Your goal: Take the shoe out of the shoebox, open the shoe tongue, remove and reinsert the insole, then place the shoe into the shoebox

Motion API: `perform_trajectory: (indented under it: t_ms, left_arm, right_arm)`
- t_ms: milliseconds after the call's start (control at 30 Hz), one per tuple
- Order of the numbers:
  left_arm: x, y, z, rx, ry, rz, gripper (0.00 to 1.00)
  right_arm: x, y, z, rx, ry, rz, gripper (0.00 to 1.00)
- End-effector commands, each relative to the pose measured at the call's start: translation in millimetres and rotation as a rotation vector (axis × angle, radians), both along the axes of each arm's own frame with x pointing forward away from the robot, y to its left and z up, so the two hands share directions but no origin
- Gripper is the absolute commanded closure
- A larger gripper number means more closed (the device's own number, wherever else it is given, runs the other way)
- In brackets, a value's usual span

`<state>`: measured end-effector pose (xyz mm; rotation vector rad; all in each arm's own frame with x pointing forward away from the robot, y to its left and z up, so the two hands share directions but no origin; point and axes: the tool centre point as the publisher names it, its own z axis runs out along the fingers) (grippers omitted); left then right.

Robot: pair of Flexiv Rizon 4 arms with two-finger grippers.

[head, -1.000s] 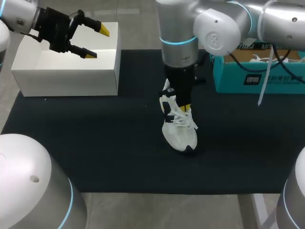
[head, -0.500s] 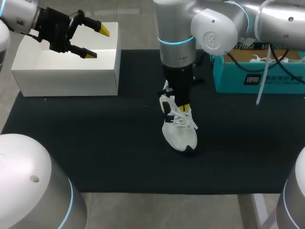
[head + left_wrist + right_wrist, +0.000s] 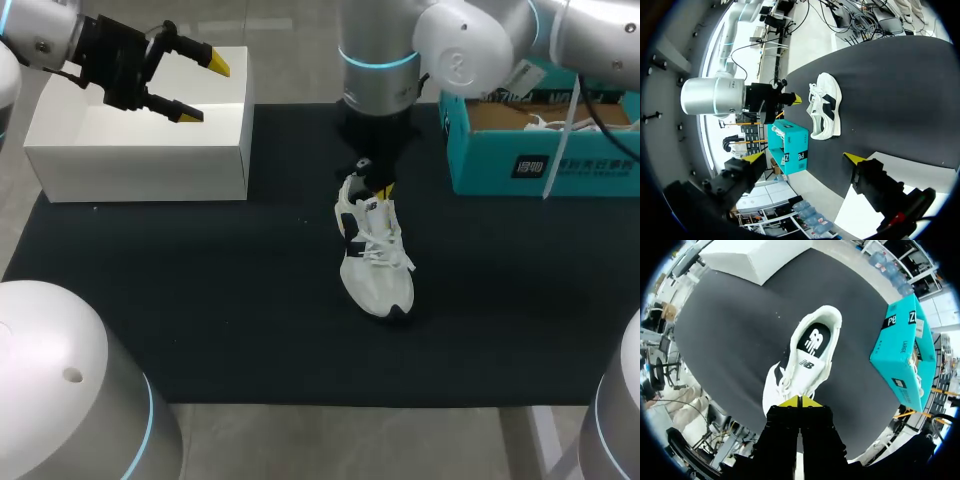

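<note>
A white sneaker [image 3: 372,255] with black trim lies on the black mat, toe toward the front edge, and its dark insole [image 3: 814,340] shows inside the opening. My right gripper [image 3: 383,189] hangs just above the heel, shut with nothing in it; in the right wrist view its yellow tips [image 3: 800,401] meet above the laces. The teal shoebox [image 3: 540,150] stands open at the back right. My left gripper [image 3: 195,88] is open above the white box [image 3: 140,150] at the back left, far from the sneaker [image 3: 825,110].
The black mat [image 3: 200,300] covers the table from the white box to the teal shoebox [image 3: 902,355]. A white strap [image 3: 555,160] hangs from my right arm in front of the shoebox. White paper or laces lie inside the shoebox.
My right gripper has risen out of the shoe's opening and pulled back toward the heel. The shoe and the left arm have stayed put.
</note>
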<state>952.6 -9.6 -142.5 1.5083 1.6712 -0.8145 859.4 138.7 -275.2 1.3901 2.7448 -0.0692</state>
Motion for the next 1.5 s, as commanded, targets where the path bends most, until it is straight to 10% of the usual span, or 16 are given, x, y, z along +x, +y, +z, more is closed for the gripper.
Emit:
perform_trajectory:
  t_ms: [33, 933, 1500]
  left_arm:
    - [1.0, 0, 0, 0.003, 0.001, -0.001, 0.00]
    - [1.0, 0, 0, 0.003, 0.001, -0.001, 0.00]
    - [1.0, 0, 0, 0.003, 0.001, -0.001, 0.00]
  right_arm:
    - [-0.6, -5, 7, 0.111, 0.015, 0.523, 1.00]
    - [-0.6, -5, 7, 0.111, 0.015, 0.523, 1.00]
    - [105.6, -5, 3, 0.002, 0.007, 0.809, 1.00]
